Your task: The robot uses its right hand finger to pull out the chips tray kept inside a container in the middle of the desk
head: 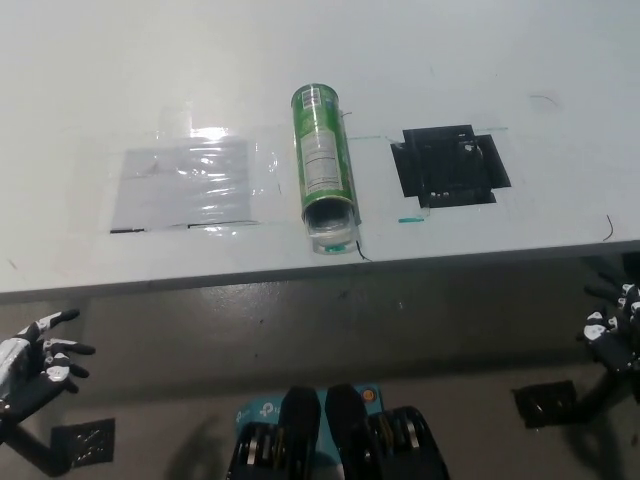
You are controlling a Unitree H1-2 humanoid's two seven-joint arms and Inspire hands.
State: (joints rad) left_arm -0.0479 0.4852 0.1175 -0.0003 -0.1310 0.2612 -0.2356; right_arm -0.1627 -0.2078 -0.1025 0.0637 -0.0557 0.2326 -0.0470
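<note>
Clearly nothing has begun: the right robot hand (612,330) hangs low at the picture's right edge, below the counter (320,60) rim, and I cannot tell how its fingers stand. The left robot hand (40,355) rests at lower left, fingers spread, holding nothing. The green can (322,165) lies on its side mid-counter, mouth toward the robot, with the tray (332,238) barely showing there. Reaching and pulling remain.
</note>
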